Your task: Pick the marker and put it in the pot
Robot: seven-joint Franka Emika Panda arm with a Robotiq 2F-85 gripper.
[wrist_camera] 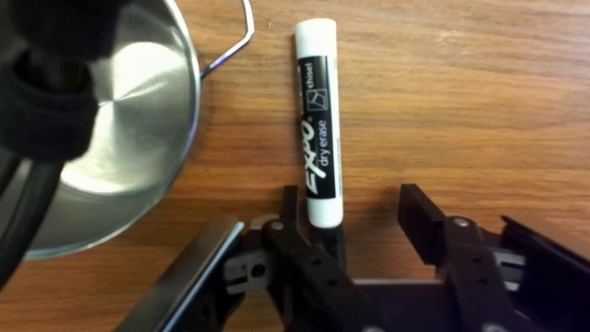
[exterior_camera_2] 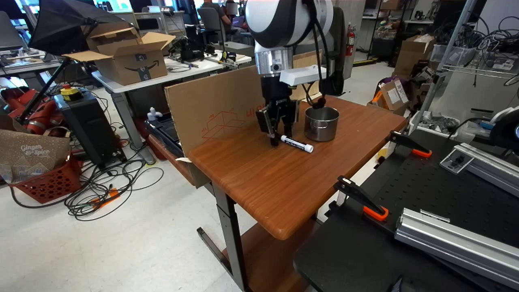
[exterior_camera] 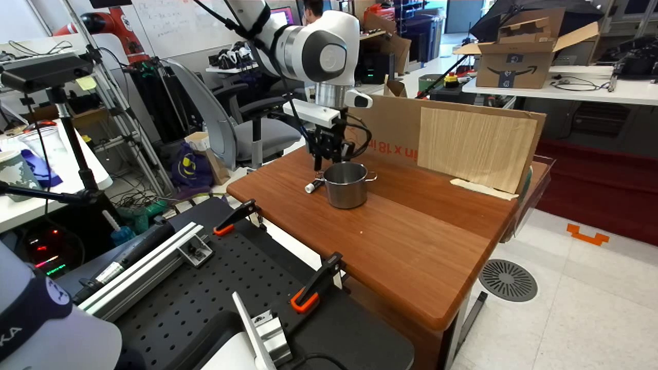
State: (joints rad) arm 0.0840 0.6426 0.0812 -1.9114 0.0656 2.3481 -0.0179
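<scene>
The marker (wrist_camera: 319, 124) is white with a black label and a dark cap. It lies flat on the wooden table and also shows in both exterior views (exterior_camera: 311, 186) (exterior_camera_2: 297, 144). The steel pot (exterior_camera: 346, 194) stands upright beside it, seen also in an exterior view (exterior_camera_2: 321, 130) and at the left of the wrist view (wrist_camera: 195, 92). My gripper (wrist_camera: 352, 207) is open, low over the table, with the marker's cap end between its fingers. The marker is nearer the left finger in the wrist view, with a wide gap to the right finger. The cap's end is hidden by the gripper.
A pot handle (wrist_camera: 235, 48) sticks out toward the marker. A cardboard panel (exterior_camera_2: 227, 109) stands along the table's edge behind the gripper. Clamps (exterior_camera: 318, 285) sit between the table (exterior_camera: 411, 252) and a black perforated board (exterior_camera: 247, 288). A dark cable (wrist_camera: 27, 198) hangs over the pot in the wrist view.
</scene>
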